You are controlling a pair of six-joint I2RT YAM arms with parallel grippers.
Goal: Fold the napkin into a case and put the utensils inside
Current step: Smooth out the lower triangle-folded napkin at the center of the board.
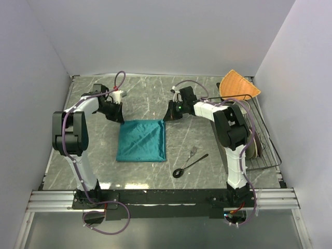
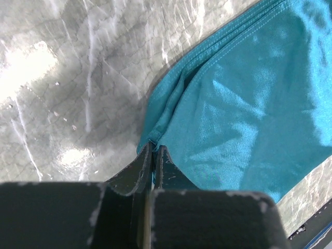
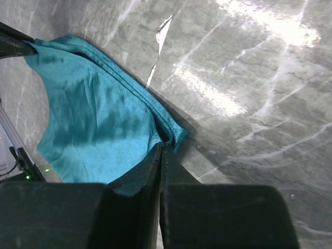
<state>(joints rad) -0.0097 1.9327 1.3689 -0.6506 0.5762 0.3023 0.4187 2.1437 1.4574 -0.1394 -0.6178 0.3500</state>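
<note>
Left gripper is clenched on the far left corner of the napkin; I see my right gripper pinching its far right corner. Napkin lies flat at centre, fork and spoon to its near right, apart from it.

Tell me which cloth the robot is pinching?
The teal napkin: the left fingers and right fingers pinch its far corners. The orange cloth lies untouched, far right.
</note>
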